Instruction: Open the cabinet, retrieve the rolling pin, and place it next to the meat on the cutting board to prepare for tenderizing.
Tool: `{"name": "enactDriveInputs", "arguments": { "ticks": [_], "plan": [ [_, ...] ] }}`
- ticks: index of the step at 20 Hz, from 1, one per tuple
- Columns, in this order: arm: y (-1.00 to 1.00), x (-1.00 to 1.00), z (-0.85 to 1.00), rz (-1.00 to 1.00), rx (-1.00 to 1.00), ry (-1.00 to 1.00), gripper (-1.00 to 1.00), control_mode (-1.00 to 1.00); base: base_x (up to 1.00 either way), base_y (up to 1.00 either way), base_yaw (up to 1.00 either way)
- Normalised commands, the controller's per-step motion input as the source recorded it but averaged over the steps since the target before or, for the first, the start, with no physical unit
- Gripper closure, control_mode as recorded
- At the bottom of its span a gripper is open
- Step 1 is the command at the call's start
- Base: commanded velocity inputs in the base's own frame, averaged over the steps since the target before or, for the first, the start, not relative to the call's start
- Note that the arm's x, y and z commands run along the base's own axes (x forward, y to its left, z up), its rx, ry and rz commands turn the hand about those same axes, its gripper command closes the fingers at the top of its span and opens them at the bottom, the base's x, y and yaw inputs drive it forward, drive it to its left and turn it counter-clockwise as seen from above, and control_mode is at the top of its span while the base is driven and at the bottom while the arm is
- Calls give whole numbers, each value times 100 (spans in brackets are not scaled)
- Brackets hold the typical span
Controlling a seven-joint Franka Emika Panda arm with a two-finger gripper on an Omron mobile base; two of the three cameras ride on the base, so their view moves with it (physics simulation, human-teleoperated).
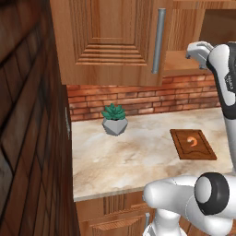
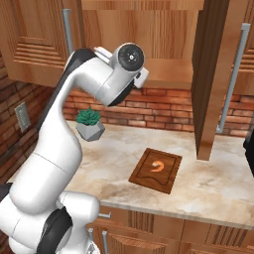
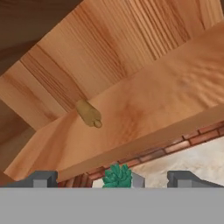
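Wooden and warm brown, the cabinet point(image 2: 149, 34) hangs above the desk point(image 1: 138, 152) with one door point(image 2: 213, 74) swung out edge-on toward me and its interior open; a closed door with a grey bar handle point(image 1: 159, 39) sits to the left. My arm rises from the base, bends at the elbow and reaches up so that my wrist sits level with the cabinet's plank shelf point(image 3: 144, 109), the hand tilted and pointing into the opening. On the pale marbled desk below lies the cutting board point(image 2: 156, 170), dark reddish brown, with the meat point(image 2: 158, 166), a small orange-pink crescent, resting on it. A green plant in a grey faceted pot point(image 1: 114, 119) stands on the desk to the left of the board, well apart from it. The rolling pin point(image 3: 89, 113) lies on the shelf deep inside the cabinet, seen end-on from my hand. My gripper point(image 3: 111, 178) is spread wide, holding nothing and clear of the pin.
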Motion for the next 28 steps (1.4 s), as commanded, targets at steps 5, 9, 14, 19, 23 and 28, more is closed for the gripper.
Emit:
{"name": "enactDriveInputs", "arguments": {
  "ticks": [5, 9, 14, 19, 23, 28],
  "plan": [
    [8, 13, 0, 0, 9, 0, -100, -100, 0, 0, 0],
    [19, 6, 0, 0, 4, 2, -100, -100, 0, 0, 0],
    [29, 6, 0, 0, 0, 7, -100, -100, 0, 0, 0],
    [25, 7, 0, 0, 1, 11, -100, -100, 0, 0, 0],
    [1, 20, 0, 0, 5, 9, -100, -100, 0, 0, 0],
    [0, 16, 0, 0, 8, 8, -100, -100, 0, 0, 0]
  ]
}}
